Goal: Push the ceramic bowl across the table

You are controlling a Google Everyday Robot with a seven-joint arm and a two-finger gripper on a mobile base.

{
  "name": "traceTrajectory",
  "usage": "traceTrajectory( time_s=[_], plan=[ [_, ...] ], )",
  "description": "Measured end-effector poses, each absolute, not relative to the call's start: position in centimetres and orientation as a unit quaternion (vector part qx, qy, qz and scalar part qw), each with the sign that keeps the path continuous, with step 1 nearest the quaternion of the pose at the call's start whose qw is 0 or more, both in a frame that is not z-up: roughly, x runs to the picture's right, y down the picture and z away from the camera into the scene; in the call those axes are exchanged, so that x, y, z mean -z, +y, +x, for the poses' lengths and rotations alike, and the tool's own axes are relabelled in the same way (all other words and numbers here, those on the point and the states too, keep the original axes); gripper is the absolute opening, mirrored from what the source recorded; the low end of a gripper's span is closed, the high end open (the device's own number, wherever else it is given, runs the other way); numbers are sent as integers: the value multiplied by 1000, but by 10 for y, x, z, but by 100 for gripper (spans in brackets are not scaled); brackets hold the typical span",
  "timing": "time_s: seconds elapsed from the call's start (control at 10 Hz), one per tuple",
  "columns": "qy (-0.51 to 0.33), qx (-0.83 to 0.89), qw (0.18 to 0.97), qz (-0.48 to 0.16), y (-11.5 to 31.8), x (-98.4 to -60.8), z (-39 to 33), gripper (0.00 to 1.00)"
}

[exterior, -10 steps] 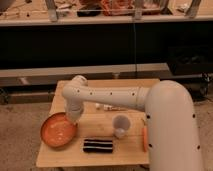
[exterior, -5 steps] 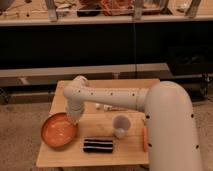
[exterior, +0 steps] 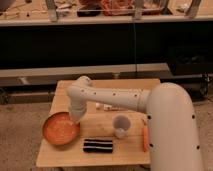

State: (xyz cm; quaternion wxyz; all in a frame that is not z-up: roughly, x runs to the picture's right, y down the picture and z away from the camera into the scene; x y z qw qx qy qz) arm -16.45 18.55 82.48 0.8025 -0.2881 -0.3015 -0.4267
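1. Where the white arm (exterior: 115,97) bends down from its elbow over the back of the surface (exterior: 62,92), the gripper (exterior: 76,119) ends at the rim of the ceramic bowl (exterior: 60,129), on the bowl's side nearest the middle of the surface.
2. Whether the gripper is spread or closed cannot be told, nor whether it actually touches the rim or only sits just beside it.
3. The ceramic bowl stands upright at the front of the surface, on the left of the view and close to that edge. Its inside is orange and speckled, its rim darker.
4. A small white cup (exterior: 120,125) stands upright near the middle front, well apart from the bowl.
5. A dark striped packet (exterior: 98,145) lies flat near the front edge, between bowl and cup and nearer the camera than both.
6. A slim orange object (exterior: 145,139) lies along the edge on the right of the view, just beside the robot's large white body (exterior: 172,130).
7. Small pale items (exterior: 105,106) lie under the arm near the middle.
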Motion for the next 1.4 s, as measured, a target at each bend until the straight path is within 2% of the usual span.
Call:
traceTrajectory(
  time_s=[0.6,1.4],
  plan=[
    [-313,414,805,-286,191,-833,-154,1],
    [-316,378,815,-305,178,-849,-113,1]
  ],
)
